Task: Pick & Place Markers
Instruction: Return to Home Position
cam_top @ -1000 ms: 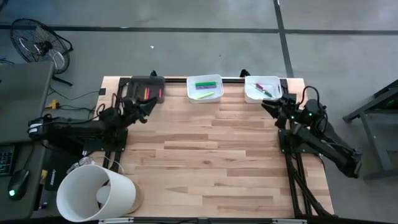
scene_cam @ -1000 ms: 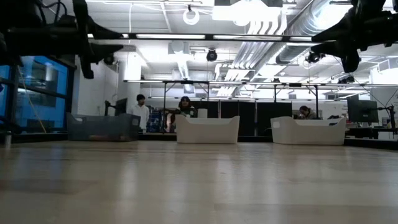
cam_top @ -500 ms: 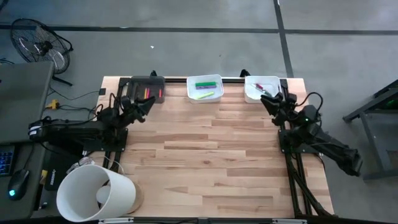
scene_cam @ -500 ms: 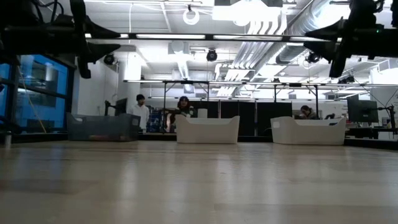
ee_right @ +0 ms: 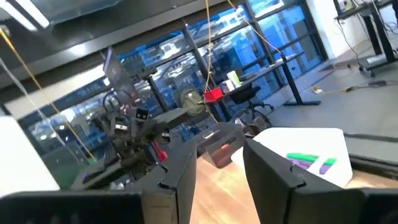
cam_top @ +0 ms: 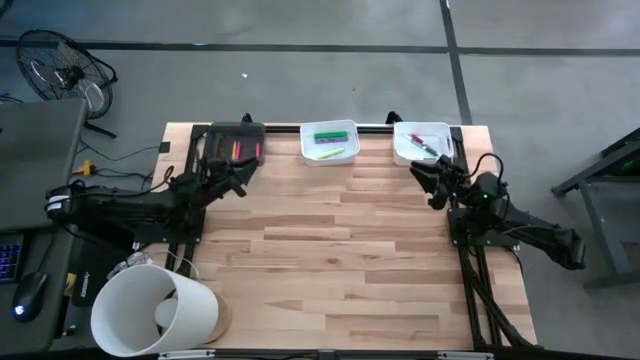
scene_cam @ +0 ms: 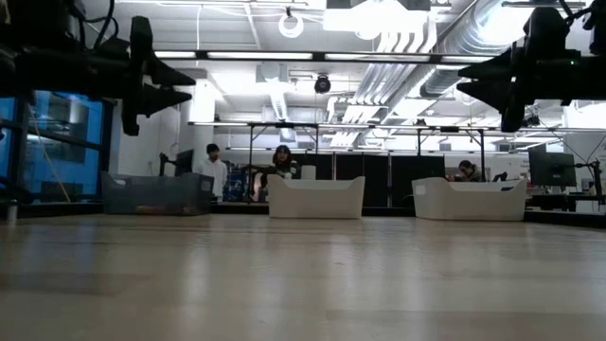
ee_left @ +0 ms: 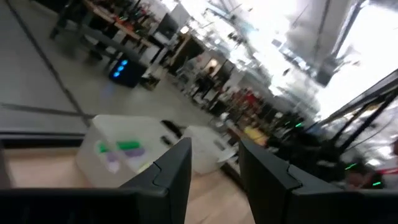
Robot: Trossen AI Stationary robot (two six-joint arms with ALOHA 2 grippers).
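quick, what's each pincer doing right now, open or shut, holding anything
left pincer: open, holding nothing
right pincer: open, holding nothing

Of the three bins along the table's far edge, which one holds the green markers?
The middle white bin holds the green markers. The black bin on its left shows red-orange ones; the white bin on its right, reddish and dark ones.

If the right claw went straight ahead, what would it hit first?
Probably the black bin: it shows between the open fingers of the right gripper. The gripper hangs high above the table, though, so it might pass over.
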